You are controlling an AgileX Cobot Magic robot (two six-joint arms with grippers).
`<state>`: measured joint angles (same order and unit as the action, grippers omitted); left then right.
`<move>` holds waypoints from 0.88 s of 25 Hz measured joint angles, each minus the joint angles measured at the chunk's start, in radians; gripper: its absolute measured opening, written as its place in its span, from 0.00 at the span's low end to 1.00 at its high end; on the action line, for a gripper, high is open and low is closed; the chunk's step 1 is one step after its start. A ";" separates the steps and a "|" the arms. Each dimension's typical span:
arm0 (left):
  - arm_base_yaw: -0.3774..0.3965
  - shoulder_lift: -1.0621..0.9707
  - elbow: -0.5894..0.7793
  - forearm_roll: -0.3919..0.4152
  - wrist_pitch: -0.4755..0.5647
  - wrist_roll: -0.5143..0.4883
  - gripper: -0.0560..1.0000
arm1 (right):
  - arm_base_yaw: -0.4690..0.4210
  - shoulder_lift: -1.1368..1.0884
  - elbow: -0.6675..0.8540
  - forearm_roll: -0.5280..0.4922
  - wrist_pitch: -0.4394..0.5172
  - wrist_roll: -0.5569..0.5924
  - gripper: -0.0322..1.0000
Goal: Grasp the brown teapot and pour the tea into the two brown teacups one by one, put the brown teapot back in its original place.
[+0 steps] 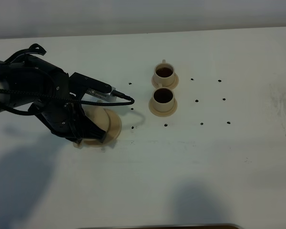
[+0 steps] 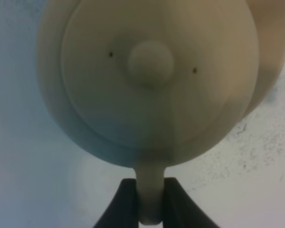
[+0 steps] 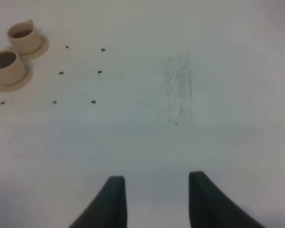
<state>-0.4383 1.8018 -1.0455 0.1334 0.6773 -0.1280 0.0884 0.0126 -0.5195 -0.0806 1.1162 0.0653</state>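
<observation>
The brown teapot (image 2: 150, 95) fills the left wrist view from above, its knobbed lid (image 2: 150, 63) in the middle. My left gripper (image 2: 150, 204) is shut on its loop handle. The teapot is over the wide saucer plate (image 1: 115, 125), whose rim also shows in the left wrist view (image 2: 271, 52); I cannot tell whether they touch. In the exterior view my left arm (image 1: 47, 95) hides most of the teapot. The two brown teacups (image 1: 163, 73) (image 1: 162, 97) stand on their saucers right of it, both holding dark liquid. My right gripper (image 3: 154, 183) is open and empty over bare table.
Several small dark dots (image 1: 196, 101) mark the white table around the cups. A faint smudge (image 1: 281, 102) lies at the far right. The cups also show in the right wrist view (image 3: 23, 35) (image 3: 7, 66). The right arm is out of the exterior view.
</observation>
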 joint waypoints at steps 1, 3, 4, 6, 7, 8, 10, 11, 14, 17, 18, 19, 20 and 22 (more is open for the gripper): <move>0.000 0.000 0.000 -0.002 0.000 0.001 0.22 | 0.000 0.000 0.000 0.000 0.000 0.000 0.33; 0.000 0.000 0.000 -0.004 -0.004 0.002 0.26 | 0.000 0.000 0.000 0.000 0.000 0.000 0.33; 0.000 0.001 0.000 -0.006 -0.010 0.003 0.29 | 0.000 0.000 0.000 0.000 0.000 0.000 0.33; 0.000 0.003 0.000 -0.009 -0.015 0.003 0.38 | 0.000 0.000 0.000 0.000 0.000 0.000 0.33; 0.000 0.003 0.000 -0.011 -0.015 0.003 0.43 | 0.000 0.000 0.000 0.000 0.000 0.000 0.33; 0.000 0.003 0.000 -0.011 -0.015 0.003 0.49 | 0.000 0.000 0.000 0.000 0.000 0.000 0.33; 0.000 0.003 0.000 -0.011 -0.015 0.003 0.61 | 0.000 0.000 0.000 0.000 0.000 0.000 0.33; 0.000 0.003 0.000 -0.011 -0.015 0.003 0.65 | 0.000 0.000 0.000 0.000 0.000 0.000 0.33; 0.000 0.003 0.000 -0.012 -0.014 0.003 0.77 | 0.000 0.000 0.000 0.000 0.000 0.000 0.33; 0.000 0.003 0.000 -0.021 -0.012 0.003 0.81 | 0.000 0.000 0.000 0.000 0.000 0.000 0.33; 0.000 0.003 0.000 -0.024 -0.012 0.003 0.81 | 0.000 0.000 0.000 0.000 0.000 0.000 0.33; 0.000 0.003 0.000 -0.025 -0.012 0.003 0.81 | 0.000 0.000 0.000 0.000 0.000 0.000 0.33; 0.000 0.002 0.000 -0.026 -0.012 0.003 0.81 | 0.000 0.000 0.000 0.000 0.000 0.000 0.33; 0.000 -0.006 0.000 -0.028 -0.011 0.003 0.81 | 0.000 0.000 0.000 0.000 0.000 0.000 0.33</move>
<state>-0.4383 1.7958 -1.0455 0.1051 0.6660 -0.1252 0.0884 0.0126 -0.5195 -0.0806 1.1162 0.0653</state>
